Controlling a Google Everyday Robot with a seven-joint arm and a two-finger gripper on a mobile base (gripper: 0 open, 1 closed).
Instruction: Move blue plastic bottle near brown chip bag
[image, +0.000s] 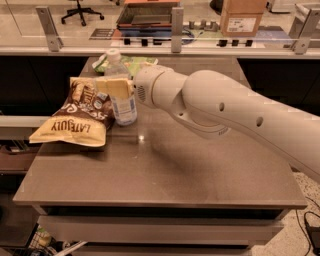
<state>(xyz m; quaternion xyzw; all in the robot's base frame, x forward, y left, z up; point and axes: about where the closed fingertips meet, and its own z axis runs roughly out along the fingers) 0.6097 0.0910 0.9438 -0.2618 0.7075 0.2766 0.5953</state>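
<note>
Upper left of frame: gripper open beside upright blue plastic bottle, long axis vertical. Brown chip bag lies just left of it, apparently touching.

The blue plastic bottle — clear, white-capped — stands upright, far left, the gripper open beside it. The brown chip bag lies crumpled just left.

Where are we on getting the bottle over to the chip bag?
Looks done: the blue plastic bottle stands upright on the table, right beside the brown chip bag and seemingly touching its edge. In hand: the hand is open beside the bottle's middle. Left: draw the arm back without tipping the bottle.
</note>
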